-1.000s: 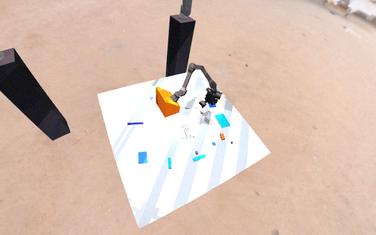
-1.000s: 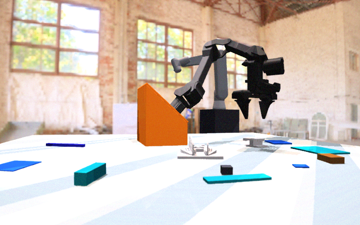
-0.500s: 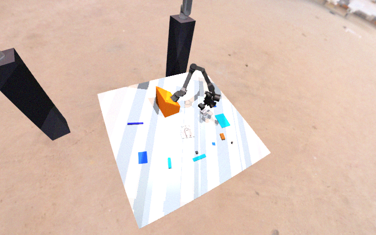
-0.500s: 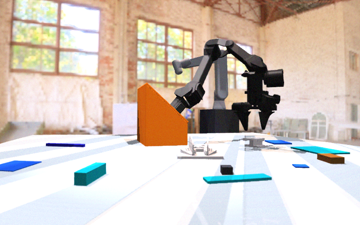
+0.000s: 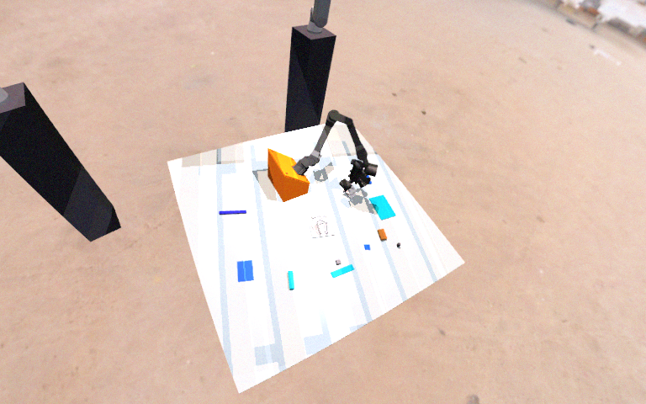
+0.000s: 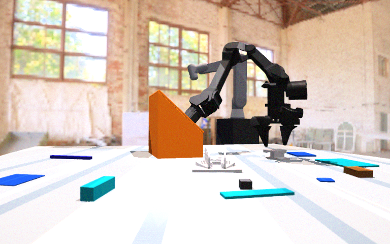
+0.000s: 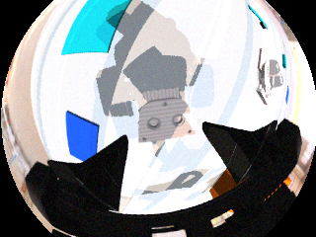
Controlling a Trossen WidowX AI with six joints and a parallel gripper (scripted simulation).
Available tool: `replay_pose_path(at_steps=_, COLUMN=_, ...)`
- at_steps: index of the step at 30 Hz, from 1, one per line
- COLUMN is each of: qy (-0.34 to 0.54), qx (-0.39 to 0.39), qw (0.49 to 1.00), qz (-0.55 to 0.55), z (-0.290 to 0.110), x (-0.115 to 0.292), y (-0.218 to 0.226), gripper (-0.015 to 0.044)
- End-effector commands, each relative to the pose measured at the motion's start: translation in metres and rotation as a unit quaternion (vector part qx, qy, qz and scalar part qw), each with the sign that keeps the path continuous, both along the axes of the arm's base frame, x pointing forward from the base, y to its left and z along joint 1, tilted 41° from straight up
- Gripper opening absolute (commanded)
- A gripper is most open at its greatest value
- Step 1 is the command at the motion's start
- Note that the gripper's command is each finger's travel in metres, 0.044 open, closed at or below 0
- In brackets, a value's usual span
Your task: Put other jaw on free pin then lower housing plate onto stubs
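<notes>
My gripper (image 6: 275,145) (image 7: 165,131) is open and empty, pointing down just above the grey housing plate (image 6: 274,153) (image 7: 165,118). The plate lies apart from the base, with two round holes or bosses and a ribbed edge facing up in the wrist view. The fingertips stand either side of it, higher than its top. The pale base plate (image 6: 217,171) stands nearer the table's middle and carries the jaw parts, a taller one (image 6: 207,160) at left and a lower one (image 6: 229,163) at right, beside a thin upright post. I cannot tell whether the gear teeth mesh.
The orange wedge-shaped block (image 5: 288,183) (image 6: 175,129) stands at the arm's base, behind the base plate. A cyan sheet (image 5: 383,207) (image 6: 347,162) and a blue sheet (image 6: 301,154) (image 7: 83,135) lie near the housing plate. An orange-brown block (image 6: 358,171) and several small pieces lie farther forward.
</notes>
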State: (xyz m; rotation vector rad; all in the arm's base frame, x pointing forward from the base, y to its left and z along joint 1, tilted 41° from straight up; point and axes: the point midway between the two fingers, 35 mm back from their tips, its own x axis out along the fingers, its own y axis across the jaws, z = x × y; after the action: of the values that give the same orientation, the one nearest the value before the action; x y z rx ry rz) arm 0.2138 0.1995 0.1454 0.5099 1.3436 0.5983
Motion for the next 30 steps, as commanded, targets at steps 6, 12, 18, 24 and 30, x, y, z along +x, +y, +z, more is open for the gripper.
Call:
replay_pose_path(at_steps=6, qy=0.003, qx=-0.003, qw=1.000, qz=-0.003, z=-0.007, x=0.001, y=0.003, gripper=0.0440)
replay_pose_path(at_steps=12, qy=0.003, qx=-0.003, qw=1.000, qz=-0.003, z=-0.014, x=0.002, y=0.009, gripper=0.0440)
replay_pose_path(at_steps=18, qy=0.003, qx=-0.003, qw=1.000, qz=-0.003, z=-0.021, x=0.003, y=0.016, gripper=0.0440)
replay_pose_path(at_steps=24, qy=0.003, qx=-0.003, qw=1.000, qz=-0.003, z=-0.025, x=0.003, y=0.019, gripper=0.0440)
replay_pose_path(at_steps=30, qy=0.003, qx=-0.003, qw=1.000, qz=-0.003, z=-0.025, x=0.003, y=0.019, gripper=0.0440)
